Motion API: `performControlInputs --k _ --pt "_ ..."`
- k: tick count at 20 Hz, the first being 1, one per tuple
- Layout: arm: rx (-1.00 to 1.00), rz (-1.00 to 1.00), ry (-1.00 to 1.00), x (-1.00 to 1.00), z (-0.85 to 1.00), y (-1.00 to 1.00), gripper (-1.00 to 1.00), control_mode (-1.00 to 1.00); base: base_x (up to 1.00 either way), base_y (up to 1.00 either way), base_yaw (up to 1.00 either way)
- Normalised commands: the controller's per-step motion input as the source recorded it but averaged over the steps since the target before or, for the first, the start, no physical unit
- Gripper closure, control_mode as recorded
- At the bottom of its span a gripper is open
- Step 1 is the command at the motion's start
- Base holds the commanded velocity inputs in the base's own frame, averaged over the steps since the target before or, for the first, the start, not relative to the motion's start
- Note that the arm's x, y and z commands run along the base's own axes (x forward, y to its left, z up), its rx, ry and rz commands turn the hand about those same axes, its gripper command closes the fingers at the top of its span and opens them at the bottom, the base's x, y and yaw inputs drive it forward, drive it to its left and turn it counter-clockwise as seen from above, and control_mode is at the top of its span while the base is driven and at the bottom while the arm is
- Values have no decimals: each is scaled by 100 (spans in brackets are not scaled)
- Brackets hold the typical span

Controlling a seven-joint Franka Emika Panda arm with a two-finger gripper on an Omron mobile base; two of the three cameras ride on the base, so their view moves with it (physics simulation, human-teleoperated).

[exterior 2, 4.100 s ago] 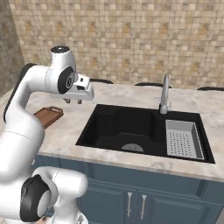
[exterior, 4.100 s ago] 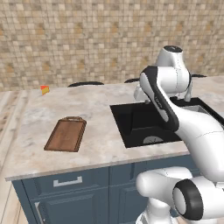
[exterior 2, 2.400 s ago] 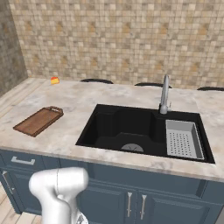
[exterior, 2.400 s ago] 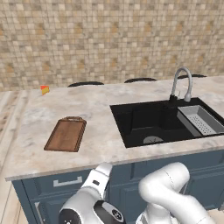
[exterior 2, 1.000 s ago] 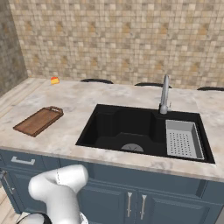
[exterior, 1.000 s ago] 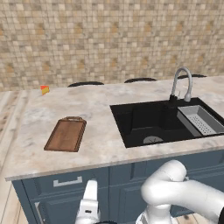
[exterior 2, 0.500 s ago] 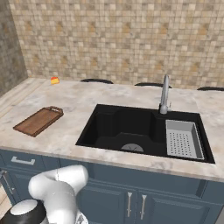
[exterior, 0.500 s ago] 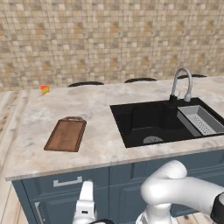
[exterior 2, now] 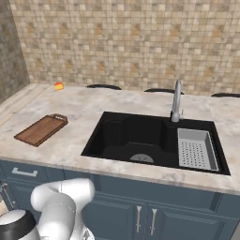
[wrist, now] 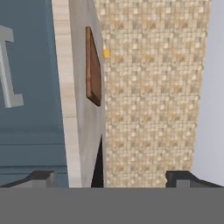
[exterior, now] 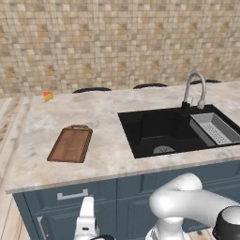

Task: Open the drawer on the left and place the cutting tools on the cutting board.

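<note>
gripper [wrist: 111, 177] released, jaws wide, low by the drawer [exterior: 70, 194]. stiff panel, likely slides easy; grab the slim handle [exterior: 72, 194] at mid-bar.

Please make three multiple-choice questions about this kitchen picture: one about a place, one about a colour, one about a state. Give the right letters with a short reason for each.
1. Where does the cutting board lie?
A. in the sink
B. on the counter, left of the sink
C. on the floor

2. What colour is the drawer front?
A. dark navy blue
B. white
C. red

3. How is the drawer now?
A. pulled fully out
B. taken off
C. closed

Answers:
1 B: the board rests flat on the counter, apart from the black sink to its right.
2 A: the panel with the silver handle matches the blue cabinets.
3 C: its front sits flush under the counter edge, and the gripper is open and holds nothing.
</note>
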Motion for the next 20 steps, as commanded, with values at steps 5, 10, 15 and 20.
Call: performControlInputs --k 5,10,15,20 --pt "0 0 0 35 -27 2 -100 -100 0 0 0" --pt "0 0 -2 37 -24 1 -100 -100 0 0 0" --pt "0 0 -2 31 -32 12 -100 -100 0 0 0" --pt "0 0 0 34 -41 28 -100 -100 0 0 0"
